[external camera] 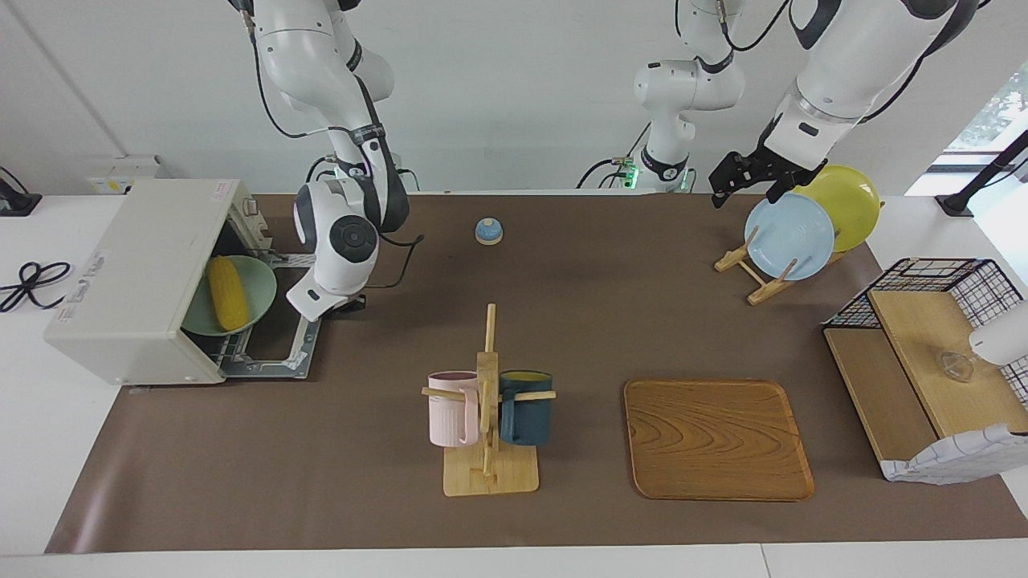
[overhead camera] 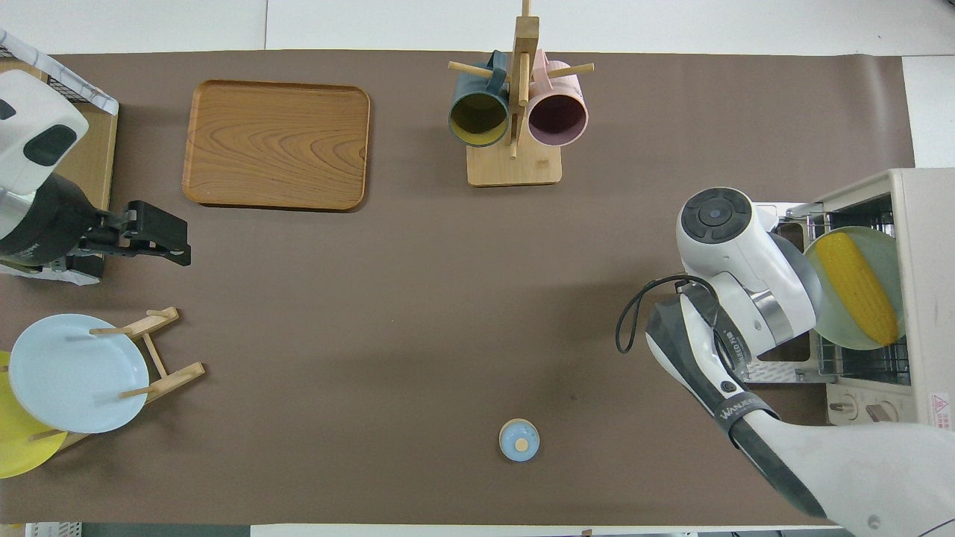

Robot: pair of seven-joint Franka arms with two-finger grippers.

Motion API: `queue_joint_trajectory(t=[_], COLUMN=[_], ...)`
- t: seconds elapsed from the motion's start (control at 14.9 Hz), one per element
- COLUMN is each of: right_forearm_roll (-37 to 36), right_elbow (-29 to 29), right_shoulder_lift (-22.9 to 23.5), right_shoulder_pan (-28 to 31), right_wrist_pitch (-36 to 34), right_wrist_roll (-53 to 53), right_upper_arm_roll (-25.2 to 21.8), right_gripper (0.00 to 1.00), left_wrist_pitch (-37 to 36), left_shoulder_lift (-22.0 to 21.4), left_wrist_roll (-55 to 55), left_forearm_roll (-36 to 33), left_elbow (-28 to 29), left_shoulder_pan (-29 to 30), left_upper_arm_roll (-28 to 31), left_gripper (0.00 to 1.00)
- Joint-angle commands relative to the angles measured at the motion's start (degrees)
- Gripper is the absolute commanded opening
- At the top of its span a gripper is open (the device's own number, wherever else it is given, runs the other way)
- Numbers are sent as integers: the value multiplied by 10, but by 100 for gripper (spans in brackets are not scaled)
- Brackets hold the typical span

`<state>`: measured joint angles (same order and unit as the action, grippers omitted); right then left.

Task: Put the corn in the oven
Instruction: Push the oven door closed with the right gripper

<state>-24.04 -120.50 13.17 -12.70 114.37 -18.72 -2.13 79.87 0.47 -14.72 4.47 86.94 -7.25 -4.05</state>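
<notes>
corn (external camera: 226, 292) lies on a pale green plate (external camera: 259, 282) inside the boxy off-white oven (external camera: 136, 281) – right gripper (external camera: 351, 303) fingers pinched empty, left gripper (external camera: 743, 181) fingers wide

You have one high camera across the table, facing the robots from a distance, and one high above their own end, looking forward and steeply down; half a turn apart, both cover the brown table mat (external camera: 578, 321) from the oven (external camera: 136, 281) (overhead camera: 921, 283) to the plate rack (external camera: 763, 273) (overhead camera: 160, 350).
</notes>
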Motion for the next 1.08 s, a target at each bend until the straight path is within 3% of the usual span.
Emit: queue_joint_trajectory(t=[0.0, 0.27, 0.61, 1.01], right_forearm_roll=[-35, -29, -29, 0], right_elbow=[50, 75, 75, 92], right_shoulder_lift=[-19, -72, -86, -103], right_shoulder_pan=[21, 66, 109, 118], right_wrist_pitch=[-71, -125, -140, -179], right_wrist_roll=[63, 159, 199, 206], right_upper_arm_roll=[-8, -9, -9, -11], right_gripper=[0, 0, 0, 0], left_wrist_pitch=[-5, -5, -5, -5], left_shoulder_lift=[-13, -13, -13, -13], left_wrist_roll=[0, 0, 0, 0], left_forearm_roll=[4, 4, 4, 4], left_elbow=[12, 12, 12, 12], left_shoulder_pan=[6, 6, 6, 6], left_upper_arm_roll=[-3, -3, -3, -3], left_gripper=[100, 100, 100, 100])
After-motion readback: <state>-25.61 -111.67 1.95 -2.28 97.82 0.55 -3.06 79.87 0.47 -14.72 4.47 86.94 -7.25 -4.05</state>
